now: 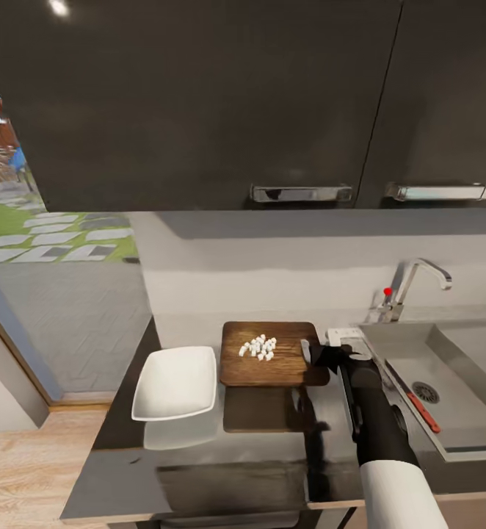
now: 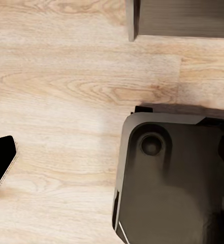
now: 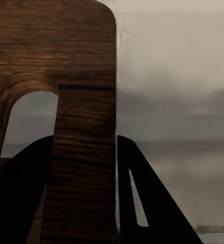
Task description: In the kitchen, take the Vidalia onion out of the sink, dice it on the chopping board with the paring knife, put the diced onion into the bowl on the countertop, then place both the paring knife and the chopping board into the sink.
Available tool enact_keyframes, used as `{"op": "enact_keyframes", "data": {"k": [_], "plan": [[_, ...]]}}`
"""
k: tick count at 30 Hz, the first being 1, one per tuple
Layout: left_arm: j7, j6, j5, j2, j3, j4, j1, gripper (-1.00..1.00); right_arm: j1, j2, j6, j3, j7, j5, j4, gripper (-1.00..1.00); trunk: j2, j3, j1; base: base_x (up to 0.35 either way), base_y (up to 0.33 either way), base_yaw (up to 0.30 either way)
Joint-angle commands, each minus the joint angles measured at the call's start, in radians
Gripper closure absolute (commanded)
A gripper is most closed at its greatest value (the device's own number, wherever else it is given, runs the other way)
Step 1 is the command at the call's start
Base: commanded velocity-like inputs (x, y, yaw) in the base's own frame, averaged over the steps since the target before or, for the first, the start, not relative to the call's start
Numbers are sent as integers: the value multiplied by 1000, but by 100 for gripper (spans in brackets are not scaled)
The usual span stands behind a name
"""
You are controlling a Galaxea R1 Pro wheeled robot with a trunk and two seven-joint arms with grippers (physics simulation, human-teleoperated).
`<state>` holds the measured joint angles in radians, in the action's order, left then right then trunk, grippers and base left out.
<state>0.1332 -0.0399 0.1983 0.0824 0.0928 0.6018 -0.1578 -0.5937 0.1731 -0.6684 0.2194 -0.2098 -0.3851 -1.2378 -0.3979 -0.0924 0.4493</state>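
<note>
Right hand (image 1: 318, 356) grips chopping board (image 1: 272, 364) edge beside sink (image 1: 456, 433)

Dark glossy wall cabinets (image 1: 199, 103) hang overhead, and two chrome bar handles (image 1: 300, 193) sit along their lower edge. Below the cabinets runs a pale grey backsplash wall (image 1: 272, 272). Left of the cabinets, a window (image 1: 23, 220) opens onto grass and stepping stones. Light wooden flooring (image 2: 66, 91) lies far below the cabinets.
</note>
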Motion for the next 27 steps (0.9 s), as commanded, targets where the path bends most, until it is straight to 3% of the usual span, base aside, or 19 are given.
{"op": "enact_keyframes", "data": {"k": [1,7,15,27], "plan": [[8,-2,10,1,8,1,0,-100,-1,1,-13,3,-10,-9,-2,100,-2,0,1,0,263,0],[8,-3,10,1,8,1,0,-100,-2,1,-23,3,-10,-9,-2,100,-2,9,1,0,252,0],[8,-2,10,1,8,1,0,-100,-1,1,-23,2,-9,-9,-2,100,-2,22,1,0,88,0],[8,-3,10,1,8,0,0,-100,-2,1,-23,1,-9,-9,-2,100,-2,42,1,0,279,0]]}}
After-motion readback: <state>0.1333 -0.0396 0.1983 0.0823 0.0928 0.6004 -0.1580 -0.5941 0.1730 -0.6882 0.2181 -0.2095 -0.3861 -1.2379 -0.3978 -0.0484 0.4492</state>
